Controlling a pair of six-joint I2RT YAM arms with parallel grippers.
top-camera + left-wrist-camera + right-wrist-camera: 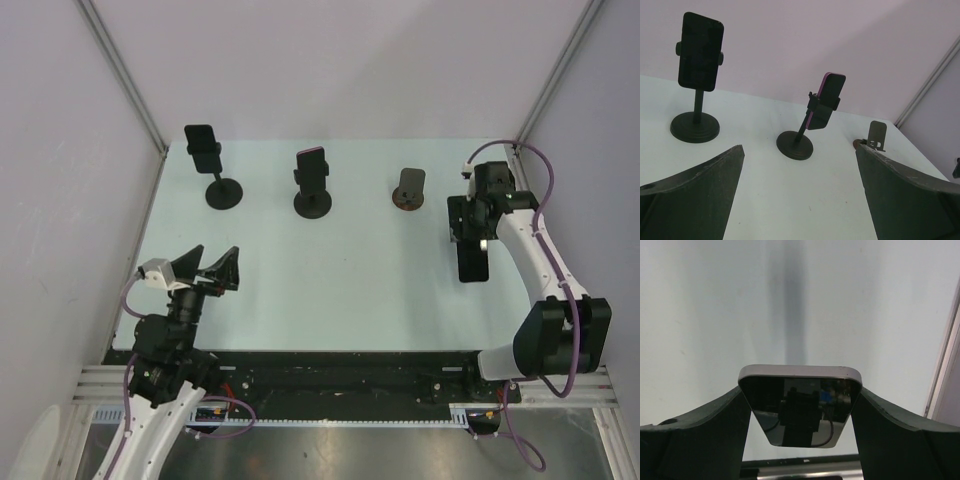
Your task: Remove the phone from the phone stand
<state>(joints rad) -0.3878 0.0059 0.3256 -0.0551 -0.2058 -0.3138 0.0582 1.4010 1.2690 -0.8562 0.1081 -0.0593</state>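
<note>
Three stands are lined up along the far side of the table (330, 280). A black phone (203, 148) is carried upright on the left stand (224, 192), and a pink-edged phone (312, 165) is clamped on the middle stand (313, 204). The small right stand (409, 188) is set apart from a third phone (800, 410). That phone is gripped by its side edges between the partly spread fingers of the right gripper (470, 230), just right of and nearer than that stand. The left gripper (212, 262) is held wide open over the near left of the table, with nothing grasped.
</note>
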